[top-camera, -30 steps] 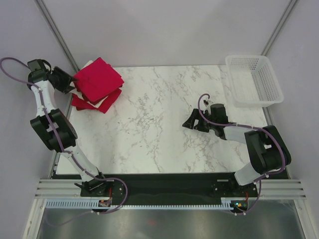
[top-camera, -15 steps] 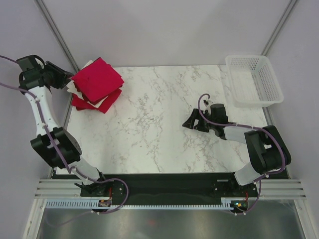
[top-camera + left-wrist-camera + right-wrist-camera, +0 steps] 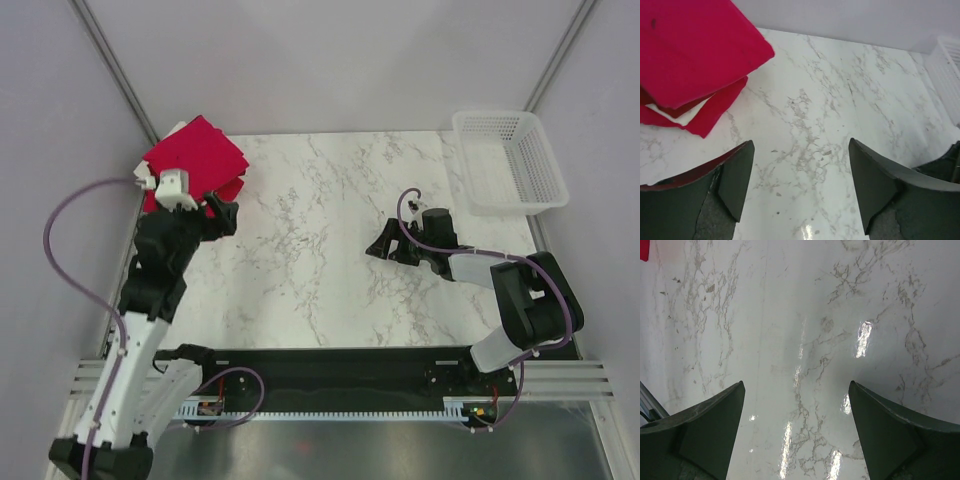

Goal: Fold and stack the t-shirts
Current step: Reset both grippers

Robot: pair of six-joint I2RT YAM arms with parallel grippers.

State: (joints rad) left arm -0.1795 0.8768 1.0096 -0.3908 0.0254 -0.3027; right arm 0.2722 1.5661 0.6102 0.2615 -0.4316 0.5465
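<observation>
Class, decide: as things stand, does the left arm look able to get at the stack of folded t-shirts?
Probably yes: the left gripper hangs open just short of the t-shirt stack, with only marble tabletop between.

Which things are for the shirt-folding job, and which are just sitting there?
For the job:
- the stacked, folded t-shirts, bright red one on top, far left

Just lying about:
- the white basket, far right, nothing visible in it

No text or labels can be read
</observation>
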